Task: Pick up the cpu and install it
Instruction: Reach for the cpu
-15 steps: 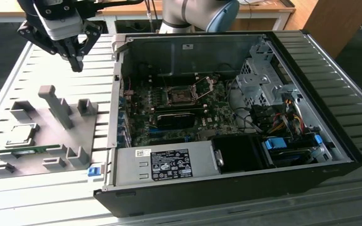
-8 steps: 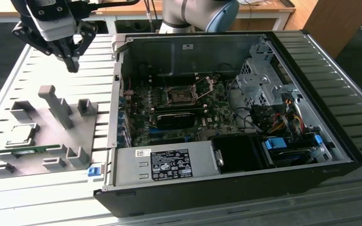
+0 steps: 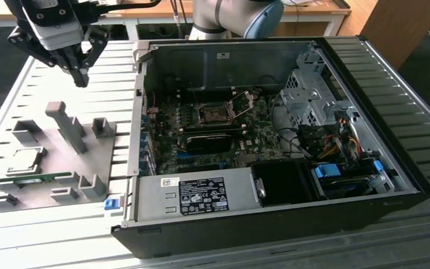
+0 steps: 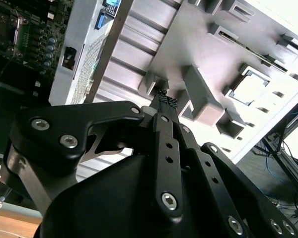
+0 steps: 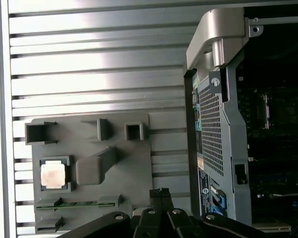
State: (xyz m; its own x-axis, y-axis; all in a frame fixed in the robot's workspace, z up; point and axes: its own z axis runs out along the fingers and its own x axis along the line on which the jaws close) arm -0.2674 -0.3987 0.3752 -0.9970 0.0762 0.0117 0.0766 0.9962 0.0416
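Over the bench, tool position: you will find the tool [image 3: 80, 83] hanging high above the slatted bench [image 3: 114, 78]. It sits above the case-side part of the grey fixture tray [image 3: 62, 165] and beside the open computer case [image 3: 200, 61], on the exterior view's left of it.
Tool state: fingertips pressed together to a point, with nothing between them.
Cpu location: the cpu [image 5: 53, 174] sits flat, silver top up, in a square pocket of the tray, well apart from the tool.
Governing relation: in the exterior view the cpu lies below the tool, toward the exterior view's left and nearer the camera.
Obstruction: treat the tall upright post [image 3: 69, 126] on the tray as standing close to the straight line between tool and cpu.
Cpu axis: square, so no long axis; its edges run parallel to the tray's edges.
Neighbour: the memory stick [image 5: 64, 204] lies in a slot just beside the cpu pocket. Do not mistake it for the cpu.
Socket: the socket [image 3: 215, 115] is on the board inside the case, frame hinged up. It lies on the opposite side of the tool from the cpu.
Task state: the cpu is not yet picked up.
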